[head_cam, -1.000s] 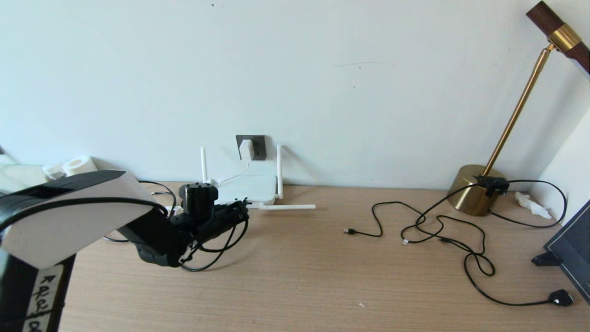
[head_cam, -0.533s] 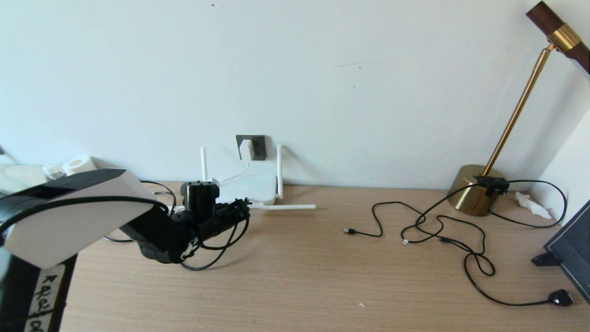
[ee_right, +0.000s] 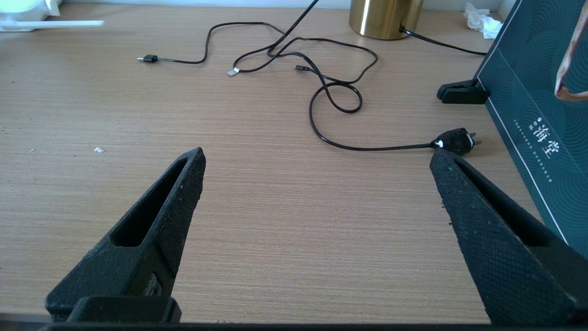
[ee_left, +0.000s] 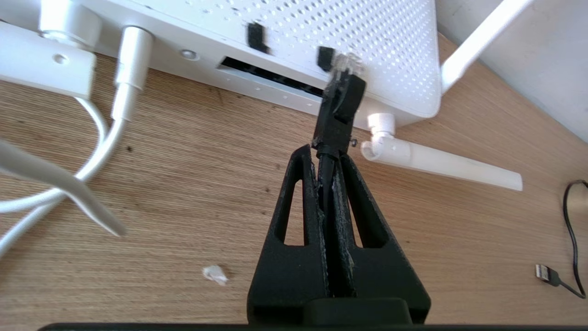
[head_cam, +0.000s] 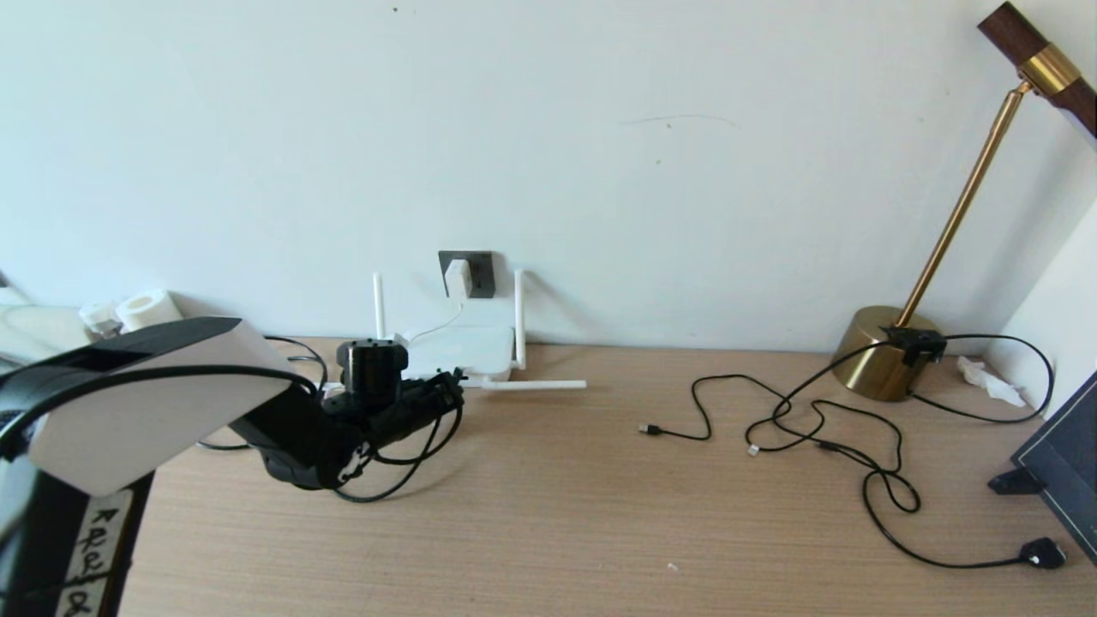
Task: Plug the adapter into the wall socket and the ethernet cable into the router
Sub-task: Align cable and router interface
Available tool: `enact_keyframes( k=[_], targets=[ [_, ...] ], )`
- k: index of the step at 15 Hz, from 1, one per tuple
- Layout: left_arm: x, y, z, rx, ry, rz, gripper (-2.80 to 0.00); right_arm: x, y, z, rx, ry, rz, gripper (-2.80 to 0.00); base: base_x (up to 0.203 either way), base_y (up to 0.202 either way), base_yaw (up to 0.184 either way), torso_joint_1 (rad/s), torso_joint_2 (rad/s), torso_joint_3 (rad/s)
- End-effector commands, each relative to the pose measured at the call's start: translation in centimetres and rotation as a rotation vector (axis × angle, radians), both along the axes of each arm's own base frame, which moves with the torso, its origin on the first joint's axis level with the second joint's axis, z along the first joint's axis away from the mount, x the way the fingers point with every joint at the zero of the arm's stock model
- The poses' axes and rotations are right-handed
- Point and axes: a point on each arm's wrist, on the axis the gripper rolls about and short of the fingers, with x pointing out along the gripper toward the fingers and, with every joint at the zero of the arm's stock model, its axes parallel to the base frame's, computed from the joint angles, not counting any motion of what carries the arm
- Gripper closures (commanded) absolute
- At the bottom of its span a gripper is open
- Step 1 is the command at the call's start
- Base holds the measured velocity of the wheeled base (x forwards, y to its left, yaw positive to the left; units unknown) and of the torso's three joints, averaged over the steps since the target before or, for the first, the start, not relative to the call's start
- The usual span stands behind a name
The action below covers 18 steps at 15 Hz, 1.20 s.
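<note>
The white adapter (head_cam: 458,278) sits plugged into the dark grey wall socket (head_cam: 480,272), and its thin white cord runs down to the router (head_cam: 458,351). My left gripper (head_cam: 450,387) is at the router's near edge, shut on the black ethernet cable (ee_left: 327,174) just behind its plug (ee_left: 340,108). The plug's clear tip (ee_left: 344,62) lies against the router's perforated top (ee_left: 367,32), just above the dark port slot (ee_left: 266,78), not inside it. My right gripper (ee_right: 317,154) hangs open over bare table, out of the head view.
One antenna (head_cam: 536,385) lies flat on the table to the right of the router. Thin black cables (head_cam: 814,428) sprawl at the right, ending in a black plug (head_cam: 1041,553). A brass lamp base (head_cam: 883,364) and a dark board (head_cam: 1063,463) stand at far right.
My left arm has shifted slightly, bringing the held plug a little closer to the router's edge. Nothing else has moved.
</note>
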Motion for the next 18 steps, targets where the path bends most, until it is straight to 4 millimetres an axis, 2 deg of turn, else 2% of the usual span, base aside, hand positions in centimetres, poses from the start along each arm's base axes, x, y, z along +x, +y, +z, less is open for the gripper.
enact_keyframes(
  k=[1,9,18],
  targets=[
    [0.3,0.0,-0.5,-0.003,0.005,0.001,0.00,0.0,0.0,0.0,0.000,0.002,0.001,-2.80,0.000,0.000,0.000,0.000,0.00,0.000],
    [0.2,0.0,-0.3,-0.005,0.003,0.000,0.00,0.0,0.0,0.0,0.000,0.002,0.001,-2.80,0.000,0.000,0.000,0.000,0.00,0.000],
    [-1.5,0.0,0.5,-0.008,0.015,-0.006,0.00,0.0,0.0,0.0,0.000,0.002,0.000,-2.80,0.000,0.000,0.000,0.000,0.00,0.000]
  ],
)
